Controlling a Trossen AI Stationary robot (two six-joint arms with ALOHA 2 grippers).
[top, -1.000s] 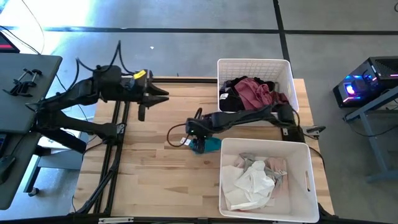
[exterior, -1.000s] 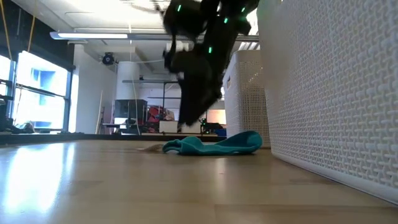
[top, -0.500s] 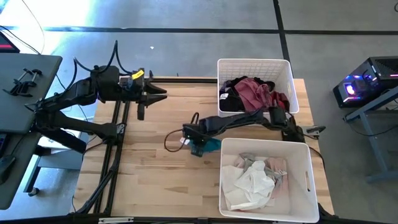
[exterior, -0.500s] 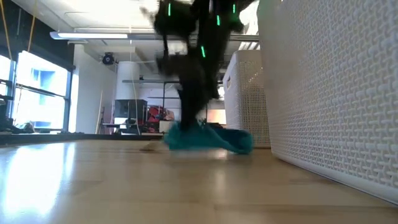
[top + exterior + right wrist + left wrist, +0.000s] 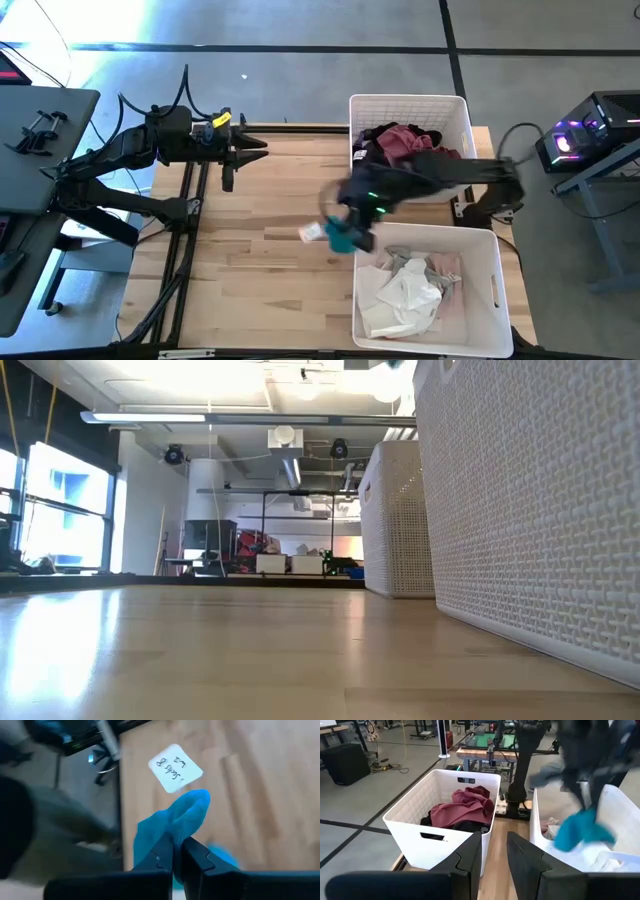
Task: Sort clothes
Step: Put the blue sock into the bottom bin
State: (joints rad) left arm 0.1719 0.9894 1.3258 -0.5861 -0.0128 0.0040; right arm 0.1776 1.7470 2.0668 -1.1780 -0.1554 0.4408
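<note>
My right gripper (image 5: 345,232) is raised above the table beside the near bin's far left corner, shut on a teal garment (image 5: 172,822) with a white handwritten tag (image 5: 175,768). In the left wrist view the teal garment (image 5: 581,830) hangs in the air beside the near bin. The far bin (image 5: 362,110) holds maroon and black clothes (image 5: 405,145). White and grey clothes (image 5: 405,290) lie in the near bin (image 5: 490,300). My left gripper (image 5: 258,150) waits open at the table's far left, with nothing between its fingers (image 5: 470,855). My right gripper pinches a bunched fold of the teal garment (image 5: 176,837) between its two fingers, which come at it slanting down from above. The garment hangs below the fingers, clear of the table, with its white tag dangling free.
The two white bins stand side by side along the table's right half; their perforated walls (image 5: 530,510) fill the right of the low view. Bare wooden tabletop (image 5: 260,260) lies left of the bins. A metal frame (image 5: 190,230) runs along the table's left side.
My right gripper has taken hold of the teal garment where it lay on the table and risen fast, moving a little toward the near bin. The garment has been lifted clear of the table and out of the low view.
</note>
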